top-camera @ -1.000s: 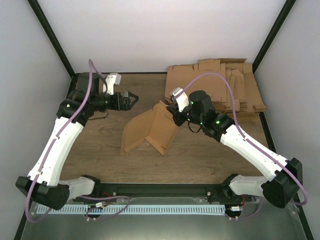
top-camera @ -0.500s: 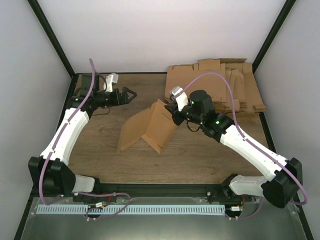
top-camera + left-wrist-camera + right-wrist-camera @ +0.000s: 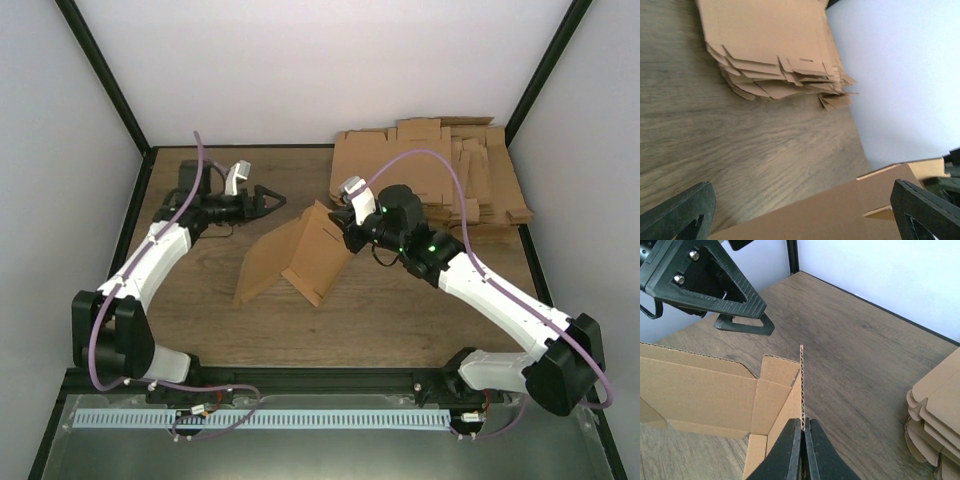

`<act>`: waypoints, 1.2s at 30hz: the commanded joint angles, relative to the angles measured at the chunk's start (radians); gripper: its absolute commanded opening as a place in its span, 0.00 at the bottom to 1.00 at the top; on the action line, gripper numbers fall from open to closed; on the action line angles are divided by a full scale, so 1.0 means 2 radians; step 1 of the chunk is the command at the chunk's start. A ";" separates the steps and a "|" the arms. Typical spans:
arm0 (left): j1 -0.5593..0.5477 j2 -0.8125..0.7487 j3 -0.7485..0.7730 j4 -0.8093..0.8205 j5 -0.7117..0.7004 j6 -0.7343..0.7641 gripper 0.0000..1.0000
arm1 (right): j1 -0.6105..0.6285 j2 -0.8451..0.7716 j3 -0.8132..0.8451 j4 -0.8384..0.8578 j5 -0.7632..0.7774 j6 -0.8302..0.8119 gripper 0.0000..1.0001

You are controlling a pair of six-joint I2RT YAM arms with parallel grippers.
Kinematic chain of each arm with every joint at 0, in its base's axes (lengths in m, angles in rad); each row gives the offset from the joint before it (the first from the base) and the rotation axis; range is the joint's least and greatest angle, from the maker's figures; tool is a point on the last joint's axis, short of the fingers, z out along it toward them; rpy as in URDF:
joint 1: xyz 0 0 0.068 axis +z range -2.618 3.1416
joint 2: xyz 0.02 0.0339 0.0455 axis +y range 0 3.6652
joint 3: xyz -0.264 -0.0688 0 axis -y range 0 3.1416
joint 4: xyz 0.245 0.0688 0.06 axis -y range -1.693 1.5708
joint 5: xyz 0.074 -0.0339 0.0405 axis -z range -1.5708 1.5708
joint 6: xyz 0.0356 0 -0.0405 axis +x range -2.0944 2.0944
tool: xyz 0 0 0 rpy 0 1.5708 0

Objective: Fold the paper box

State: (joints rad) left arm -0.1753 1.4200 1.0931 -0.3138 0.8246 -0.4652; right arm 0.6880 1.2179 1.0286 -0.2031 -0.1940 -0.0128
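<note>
The paper box (image 3: 290, 258) is one brown cardboard piece, partly folded, standing tilted on the table's middle. My right gripper (image 3: 345, 230) is shut on its upper right panel edge and holds it up. In the right wrist view the fingers (image 3: 790, 450) pinch the thin corrugated edge of the box (image 3: 715, 390). My left gripper (image 3: 268, 200) is open and empty, just left of and behind the box's top edge, not touching it. In the left wrist view its gripper (image 3: 802, 212) has jaws spread wide, with the box's edge (image 3: 840, 210) low between them.
A pile of flat brown cardboard blanks (image 3: 440, 175) lies at the back right; it also shows in the left wrist view (image 3: 770, 45) and the right wrist view (image 3: 940, 410). Black frame posts and white walls bound the wooden table (image 3: 200, 300).
My left arm has stretched out, moving its open gripper right toward the box's top edge. The box has shifted slightly left in my right gripper.
</note>
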 commanded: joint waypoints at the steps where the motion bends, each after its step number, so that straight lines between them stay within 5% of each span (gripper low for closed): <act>1: -0.016 0.001 -0.007 0.040 0.054 0.009 0.98 | 0.001 -0.004 0.005 0.031 -0.005 0.010 0.01; 25: -0.057 -0.092 -0.134 0.131 0.051 -0.012 0.89 | 0.000 0.004 0.007 0.045 -0.022 0.021 0.01; 29: -0.046 -0.109 -0.142 0.122 -0.020 -0.048 0.75 | 0.000 0.001 0.003 0.050 -0.043 0.008 0.01; 36: -0.024 -0.078 -0.141 0.196 0.025 -0.114 0.72 | 0.000 0.018 0.021 0.033 -0.063 -0.006 0.01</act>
State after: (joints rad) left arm -0.2279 1.2362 0.7990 -0.0109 0.8467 -0.6357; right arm 0.6872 1.2293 1.0245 -0.1509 -0.2806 -0.0002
